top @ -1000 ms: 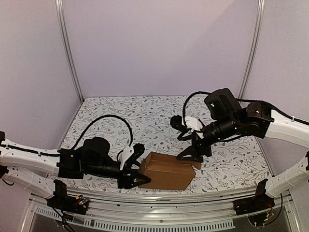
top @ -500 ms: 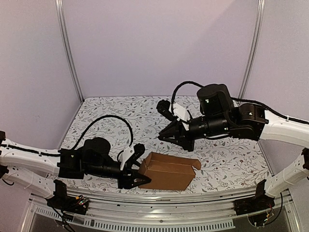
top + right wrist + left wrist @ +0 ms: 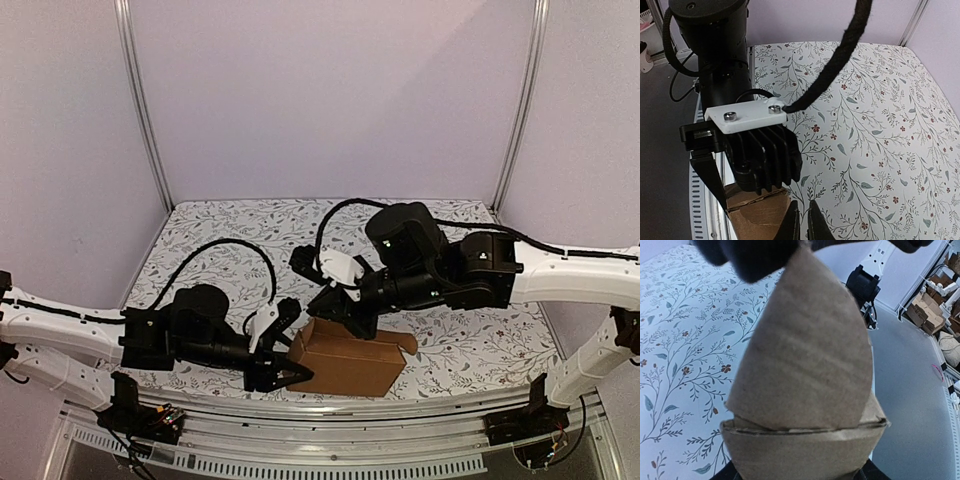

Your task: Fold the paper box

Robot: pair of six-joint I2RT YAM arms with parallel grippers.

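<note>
- paper box (image 3: 350,362) at near edge of surface (image 3: 230,238).
- left claw (image 3: 285,366) clamped on its left end.
- right claw (image 3: 801,223) above it, nearly closed, empty.

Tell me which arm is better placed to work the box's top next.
Right, likely: the right end effector hovers free by the paper box's top rear edge; the left end effector is clamped on the box's left end, bracing it.

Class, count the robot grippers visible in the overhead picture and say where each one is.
2. The left gripper grips the paper box at its left end. The right gripper is over the box's far left corner. None seems hidden.
</note>
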